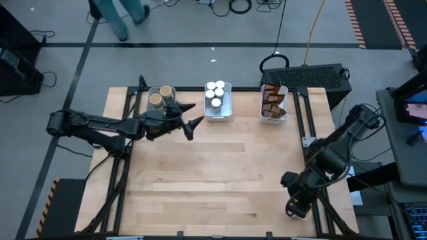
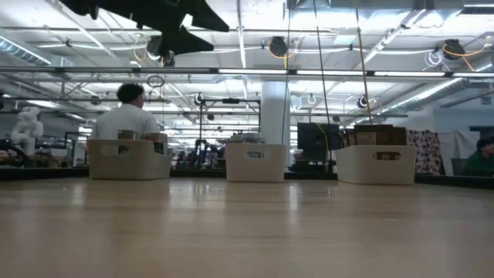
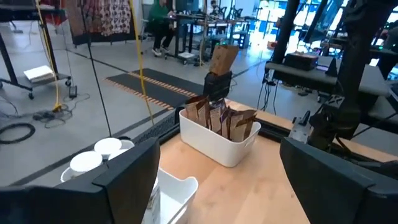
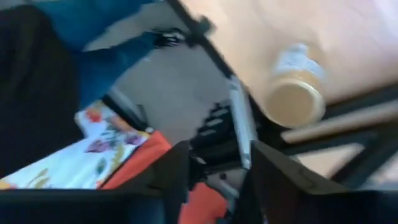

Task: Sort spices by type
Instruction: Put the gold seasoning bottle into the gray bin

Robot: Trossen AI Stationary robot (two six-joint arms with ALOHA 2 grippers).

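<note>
Sorting looks nearly finished, spices (image 1: 215,95) filling three far trays (image 1: 229,113); left end effector (image 1: 189,117) hovers there, fingers apart, while the right end effector (image 1: 291,208), near right tabletop (image 1: 200,180) corner, cannot be judged.

Table (image 1: 220,173) pale smooth wood; trays (image 1: 218,113) white plastic.

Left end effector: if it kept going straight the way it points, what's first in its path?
Probably the white tray of brown pouches, dead ahead between the left end effector fingers in its wrist view. It may pass over the jar tray first; height is unclear.
</note>
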